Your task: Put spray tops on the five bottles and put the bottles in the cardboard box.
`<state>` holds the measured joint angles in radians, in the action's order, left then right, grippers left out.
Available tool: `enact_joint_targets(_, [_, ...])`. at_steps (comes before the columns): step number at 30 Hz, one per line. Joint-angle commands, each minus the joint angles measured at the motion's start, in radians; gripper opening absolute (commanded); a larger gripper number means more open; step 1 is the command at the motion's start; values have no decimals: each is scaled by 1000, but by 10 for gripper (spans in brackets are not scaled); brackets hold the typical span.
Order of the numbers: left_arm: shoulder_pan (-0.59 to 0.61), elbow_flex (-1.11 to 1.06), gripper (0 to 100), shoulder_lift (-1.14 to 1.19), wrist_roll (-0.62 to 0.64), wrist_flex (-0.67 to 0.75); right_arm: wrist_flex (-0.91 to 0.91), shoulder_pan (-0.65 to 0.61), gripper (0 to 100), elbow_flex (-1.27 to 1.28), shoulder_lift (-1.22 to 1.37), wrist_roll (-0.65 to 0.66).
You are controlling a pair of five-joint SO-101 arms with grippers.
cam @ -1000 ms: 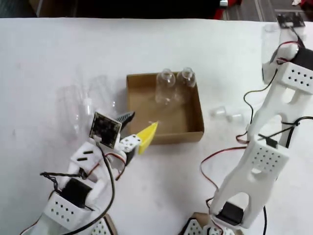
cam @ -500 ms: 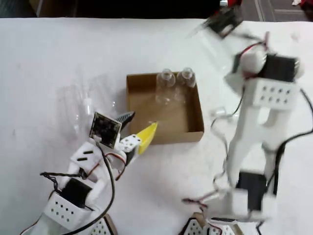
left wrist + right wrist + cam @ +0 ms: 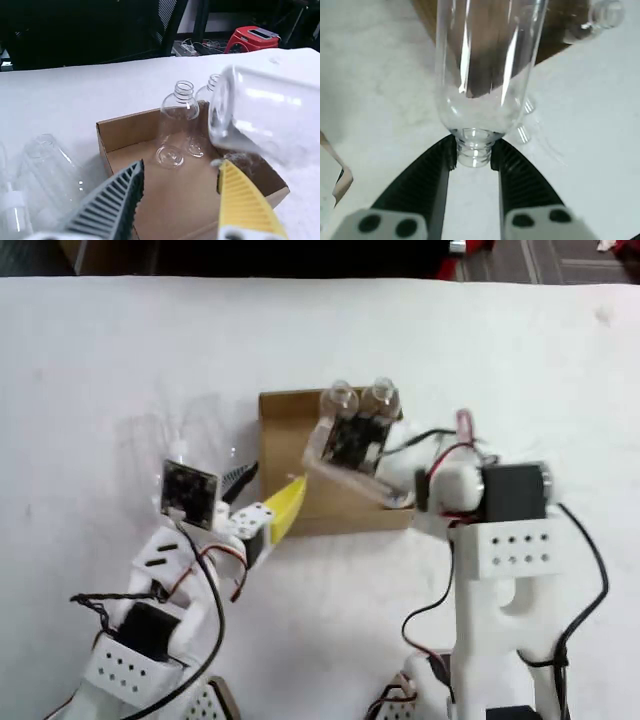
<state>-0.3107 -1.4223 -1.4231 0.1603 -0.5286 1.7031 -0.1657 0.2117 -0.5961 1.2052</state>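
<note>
Right wrist view: a clear bottle (image 3: 487,75) is clamped by its bare threaded neck in the right jaws, which are closed snug on it with the body sticking out ahead of them. No spray top is fitted. The neck grip looks chosen so the wide body is left free to be set down base-first.

In the high view the bottle is carried tilted over the right half of the cardboard box (image 3: 117,131), so boxing seems to be the step in hand, capping or not.

Two more bottles (image 3: 176,125) are stood upright inside, side by side against the far wall, necks open too. Tucked back like that, floor space is left in front for the rest.

The left jaws are spread wide with nothing held, parked just beside the box's near left corner. That's probably to be kept out of the other arm's path.

Further out, a few clear bottles (image 3: 47,165) are lying on their sides on the desk (image 3: 100,350) left of the box, handy for the left arm. Whether a top is among them can't be told.
</note>
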Motion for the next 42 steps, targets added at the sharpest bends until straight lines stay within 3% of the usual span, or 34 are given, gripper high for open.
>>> enact_joint_targets(1, [5, 72, 271, -19, 52, -44, 15, -70, 16, 35, -38, 17])
enact_joint_targets(19, [4, 72, 275, -19, 51, -43, -125, -162, 16, 89, 222, -112])
enact_joint_targets(33, [7, 68, 275, -13, 44, -38, -27, -236, 16, 81, -99, -103])
enact_joint_targets(42, [-1, 52, 275, -18, 41, -37, -67, -242, 16, 78, -134, -149])
